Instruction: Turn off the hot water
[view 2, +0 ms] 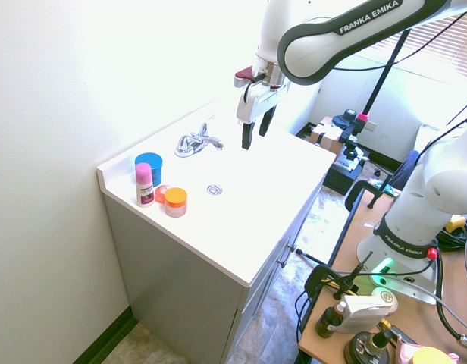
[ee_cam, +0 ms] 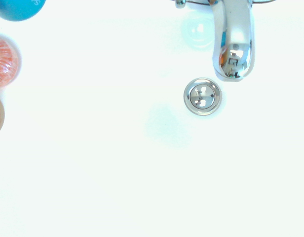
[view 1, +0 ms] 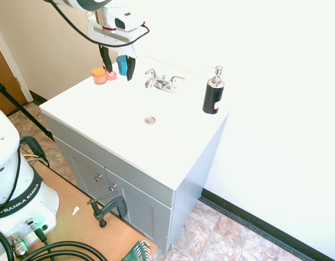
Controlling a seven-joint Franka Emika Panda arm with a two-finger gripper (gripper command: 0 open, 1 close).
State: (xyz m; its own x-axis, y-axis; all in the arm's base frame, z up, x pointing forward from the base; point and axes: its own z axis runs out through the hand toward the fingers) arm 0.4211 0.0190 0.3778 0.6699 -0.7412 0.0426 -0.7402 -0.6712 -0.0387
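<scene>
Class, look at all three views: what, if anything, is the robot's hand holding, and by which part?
Nothing. The hand hangs open above the sink, short of the faucet, touching neither lever.

"FRANKA EMIKA" on the white arm (view 2: 355,26) and its base (view 1: 18,204)

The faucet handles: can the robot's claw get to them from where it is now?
Probably yes. The gripper hangs open in the air above the white sink top, off to one side of the faucet. Nothing stands between them; the little jars and the black soap bottle sit off to the sides.
</scene>
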